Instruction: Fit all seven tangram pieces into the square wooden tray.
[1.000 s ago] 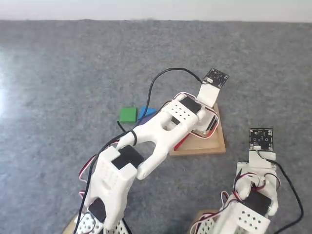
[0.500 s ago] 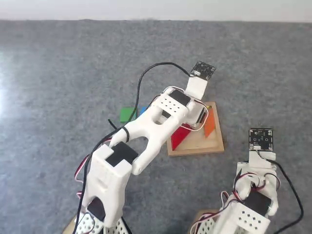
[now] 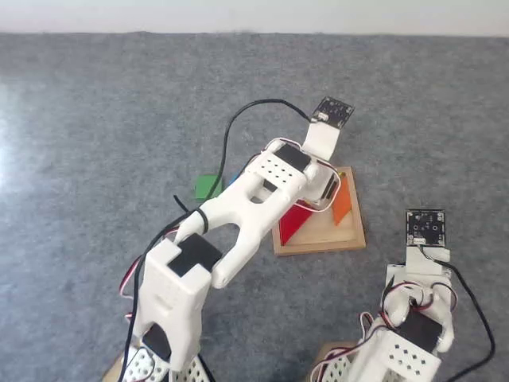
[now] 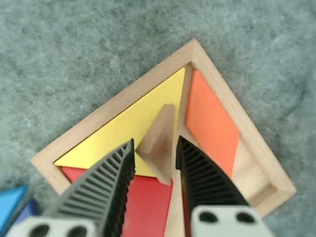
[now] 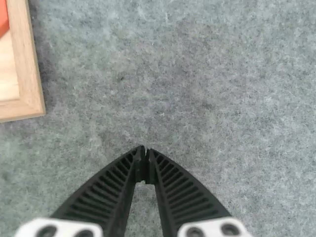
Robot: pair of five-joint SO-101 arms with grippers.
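Three pieces show in the tray: yellow, a large triangle along one rim; orange, a slanted four-sided slab beside it; and red on the tray's near-left side. The tray sits on the carpet, right of centre, and part of its floor is bare.

Left gripper hangs over the tray with its fingers part open and a small piece between them. Its tips hold this narrow wedge, a bare wood side showing, in front of yellow and red, and the wedge's long axis runs roughly in line with the fingers.

What the coming move likely turns on is the held piece. Green, a small square, and blue, mostly hidden by the arm, lie on the carpet just left of the tray. From the gripper they lie to the left, so the left arm is by far the nearer.

Right gripper is pressed together on nothing, low over the carpet near and right of the tray, well apart from green and blue.
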